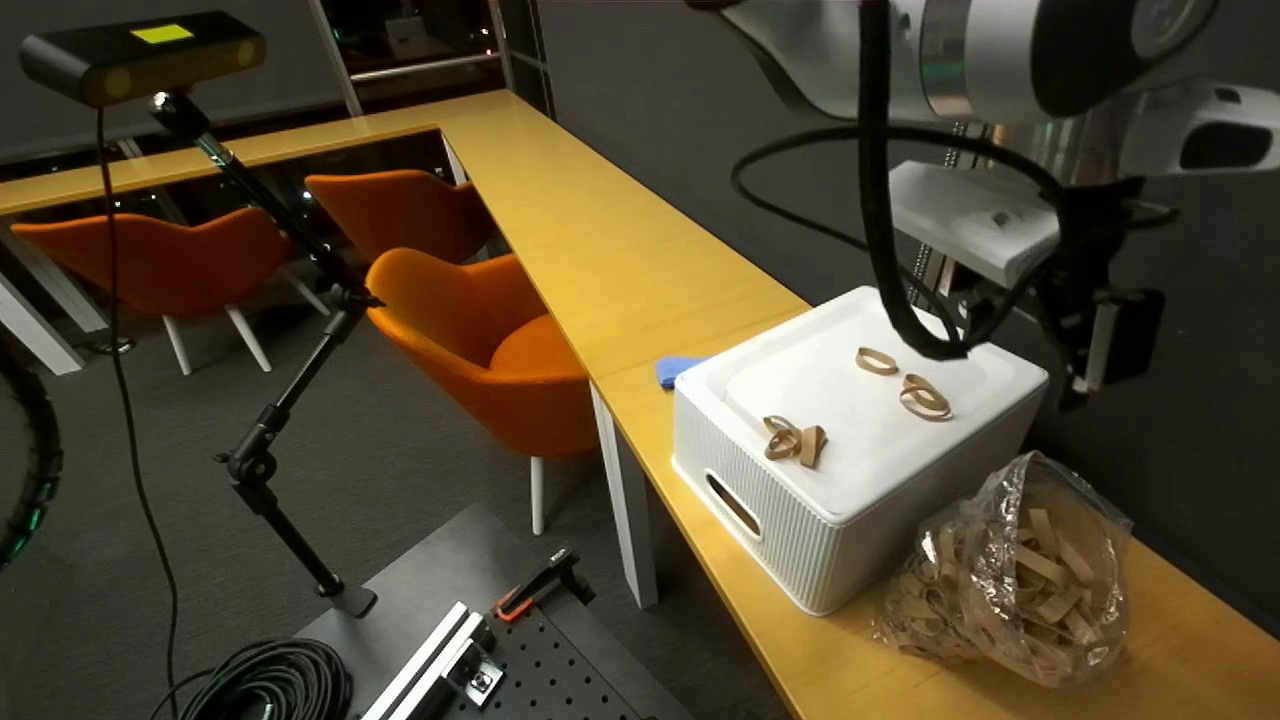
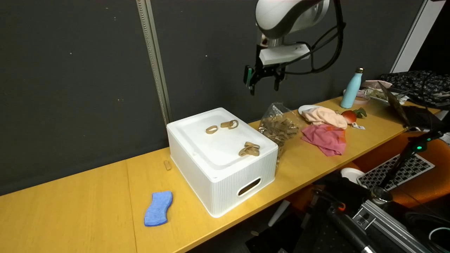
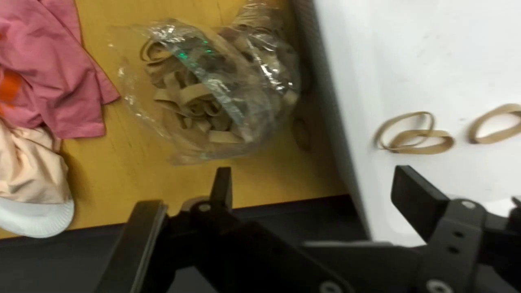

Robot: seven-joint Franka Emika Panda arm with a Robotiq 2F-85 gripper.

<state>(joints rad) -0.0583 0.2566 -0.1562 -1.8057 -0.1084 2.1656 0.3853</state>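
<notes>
My gripper (image 3: 316, 181) is open, with nothing between its fingers in the wrist view. It also shows in an exterior view (image 2: 264, 89), raised above the table near the dark wall. Below it stand a white ribbed box (image 2: 207, 147) and a clear plastic bag (image 3: 211, 93) full of tan rubber bands. The bag lies on the table against the box. On the box top lie a cluster of bands (image 2: 249, 149), a pair of bands (image 3: 421, 140) and a single band (image 3: 494, 122). The gripper touches none of these. In an exterior view (image 1: 1050, 580) the bag's mouth is open.
A blue sponge-like piece (image 2: 158, 208) and a loose tan piece (image 2: 167, 165) lie beside the box. Beyond the bag are a pink cloth (image 2: 325, 138), a peach cloth (image 2: 323, 116) on a white plate (image 3: 36, 217), a blue bottle (image 2: 351, 89) and a laptop (image 2: 415, 112). A dark wall (image 2: 88, 88) runs behind.
</notes>
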